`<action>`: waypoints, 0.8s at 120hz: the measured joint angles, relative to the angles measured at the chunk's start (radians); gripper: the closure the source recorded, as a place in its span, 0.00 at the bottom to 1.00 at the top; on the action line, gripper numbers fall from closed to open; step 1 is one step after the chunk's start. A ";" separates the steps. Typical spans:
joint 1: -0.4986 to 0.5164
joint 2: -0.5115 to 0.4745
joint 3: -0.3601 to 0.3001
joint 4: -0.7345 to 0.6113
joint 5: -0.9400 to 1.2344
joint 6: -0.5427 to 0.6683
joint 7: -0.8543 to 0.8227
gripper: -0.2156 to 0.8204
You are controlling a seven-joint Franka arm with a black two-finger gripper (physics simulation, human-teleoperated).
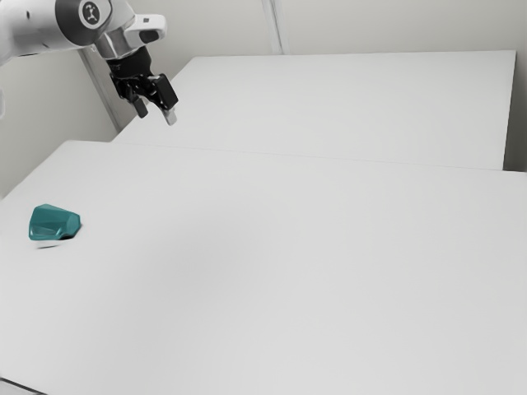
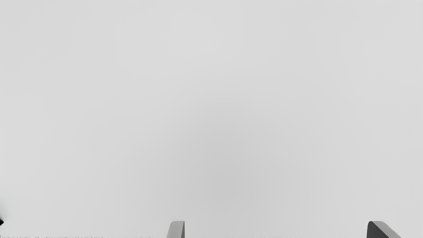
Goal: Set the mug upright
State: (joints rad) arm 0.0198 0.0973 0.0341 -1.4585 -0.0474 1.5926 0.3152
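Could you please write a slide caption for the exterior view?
A teal mug lies on its side on a white table, with the open tool raised clear of it.

The mug (image 1: 54, 223) lies on its side on the table (image 1: 288, 271), near the edge at the exterior view's left. The gripper (image 1: 156, 115) hangs above, toward the exterior view's right from the mug and well apart from it. Behind the table, across a thin seam, is a second flat surface (image 1: 346, 107), with a wall (image 1: 395, 25) behind that.
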 joint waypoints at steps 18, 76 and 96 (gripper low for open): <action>0.000 0.000 0.000 0.002 -0.001 -0.002 -0.016 0.21; 0.012 0.016 0.247 0.032 -0.162 -0.040 -0.010 0.21; 0.192 0.080 0.283 0.086 -0.300 -0.080 0.064 0.21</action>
State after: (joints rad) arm 0.2115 0.1770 0.3171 -1.3727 -0.3478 1.5123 0.3789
